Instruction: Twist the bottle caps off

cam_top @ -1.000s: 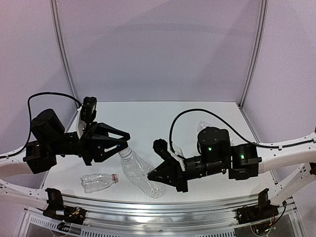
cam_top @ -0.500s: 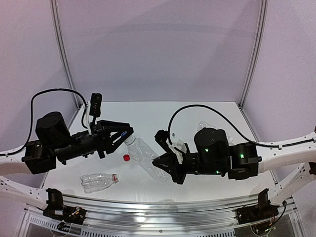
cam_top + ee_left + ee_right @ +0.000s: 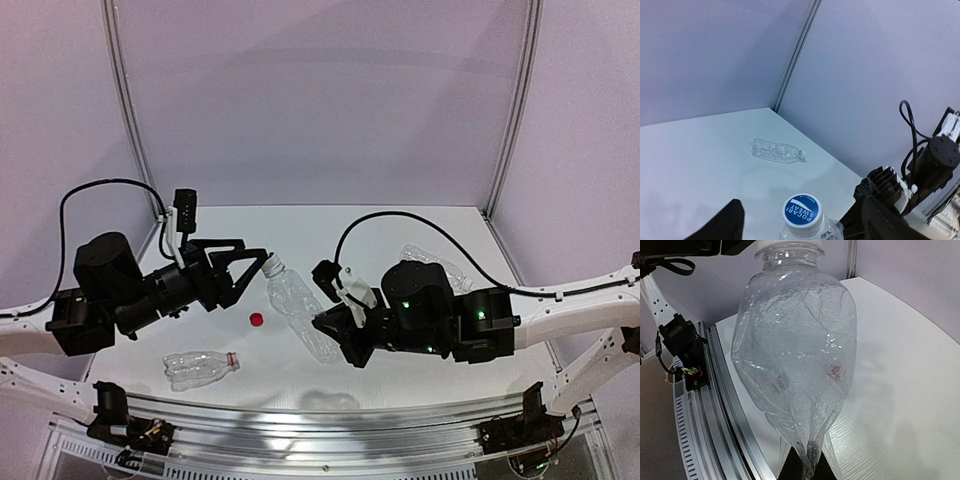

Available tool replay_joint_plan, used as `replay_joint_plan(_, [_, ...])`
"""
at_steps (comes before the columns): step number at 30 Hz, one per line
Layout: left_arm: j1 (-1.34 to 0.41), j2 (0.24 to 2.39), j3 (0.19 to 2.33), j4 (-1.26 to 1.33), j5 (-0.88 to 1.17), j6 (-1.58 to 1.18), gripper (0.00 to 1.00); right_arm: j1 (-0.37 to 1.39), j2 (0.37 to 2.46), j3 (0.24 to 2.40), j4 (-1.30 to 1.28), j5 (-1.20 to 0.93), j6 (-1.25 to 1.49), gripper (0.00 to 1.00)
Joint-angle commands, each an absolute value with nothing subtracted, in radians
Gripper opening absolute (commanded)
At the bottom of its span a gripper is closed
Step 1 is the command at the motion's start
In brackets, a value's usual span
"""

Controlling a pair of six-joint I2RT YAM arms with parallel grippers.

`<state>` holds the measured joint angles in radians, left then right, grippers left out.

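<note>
- The left tool [image 3: 250, 268] hangs over the white surface [image 3: 330, 232]. Its two dark fingers [image 3: 722, 224] are spread wide and grip nothing.
- Near the front edge, a clear front bottle [image 3: 200, 367] lies on its side with a red ring around its neck.
- Just behind it, a small red cap [image 3: 257, 319] lies loose on the surface, apart from every bottle.
- Between the left tool's spread fingers sits a pale cap [image 3: 802, 211] with a blue printed top. A gap shows on each side of it. It is screwed onto a crumpled bottle [image 3: 297, 308].
- The right tool [image 3: 330, 338] is clamped on that bottle's pinched base and holds it slanted, neck toward the left arm.
- At the far right, a far bottle [image 3: 437, 264] lies on its side with a whitish cap [image 3: 802, 156] on it.
</note>
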<state>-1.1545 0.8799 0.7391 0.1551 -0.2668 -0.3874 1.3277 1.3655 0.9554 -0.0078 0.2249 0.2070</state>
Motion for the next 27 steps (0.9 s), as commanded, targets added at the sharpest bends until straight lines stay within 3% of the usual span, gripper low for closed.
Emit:
replay_joint_plan(1, [-1.152,0.757,0.726,0.096,-0.213,-0.25,0.9,1.325,1.33,0.962,-0.006,0.182,0.209,0.0])
replay_joint_plan(3, [-1.141,0.701,0.729,0.048,-0.131,-0.192,0.98,1.325,1.318,0.952,-0.003,0.12,0.194,0.0])
replay_joint_plan(8, [-1.08,0.622,0.731,0.003,0.144,-0.155,0.96,1.325,1.301,0.93,0.068,-0.108,0.165,0.0])
replay_joint_plan(16, [-1.044,0.707,0.75,0.057,0.368,-0.183,0.77,1.325,1.316,0.935,0.082,-0.237,0.157,0.0])
replay_joint_plan(27, [-1.05,0.757,0.762,0.077,0.394,-0.195,0.55,1.325,1.33,0.943,0.074,-0.24,0.155,0.0])
